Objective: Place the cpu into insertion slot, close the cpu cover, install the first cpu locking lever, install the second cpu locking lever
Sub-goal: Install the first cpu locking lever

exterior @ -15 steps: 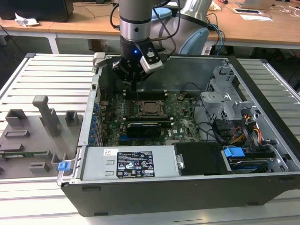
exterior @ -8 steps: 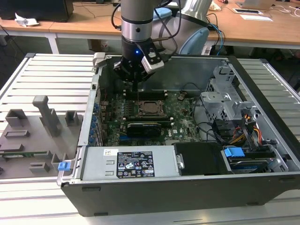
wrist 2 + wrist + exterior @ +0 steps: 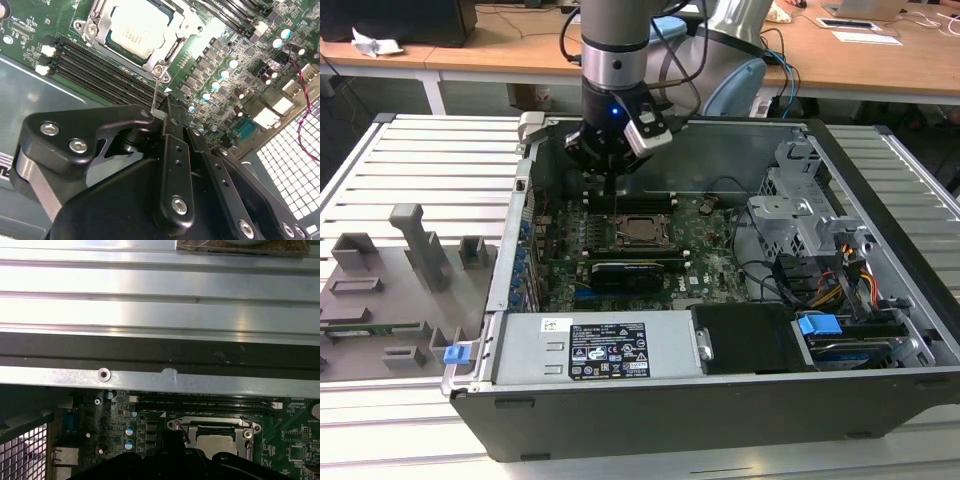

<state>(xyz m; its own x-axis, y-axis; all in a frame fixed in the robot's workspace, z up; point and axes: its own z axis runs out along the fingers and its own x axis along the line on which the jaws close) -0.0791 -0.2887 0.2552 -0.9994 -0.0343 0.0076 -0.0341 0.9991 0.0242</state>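
Observation:
The silvery cpu [image 3: 134, 27] lies in the insertion slot [image 3: 85, 31] on the green board. The metal cpu cover [image 3: 100, 22] lies flat around it. A thin wire locking lever [image 3: 156, 92] rises from the socket's corner up to my gripper [image 3: 167, 107]. The fingers are shut, with the lever's end at their tips. In the exterior view the gripper [image 3: 616, 178] hangs inside the open computer case, just behind the socket with the cpu [image 3: 642, 230]. The first wrist view has the cpu [image 3: 217, 442] under the cover [image 3: 215, 424].
Long black memory slots [image 3: 105, 65] run beside the socket. A black card with heatsink [image 3: 632, 270] stands in front of it. A drive cage [image 3: 800, 210] and cables fill the exterior view's right. The case wall [image 3: 160, 375] is close behind the gripper.

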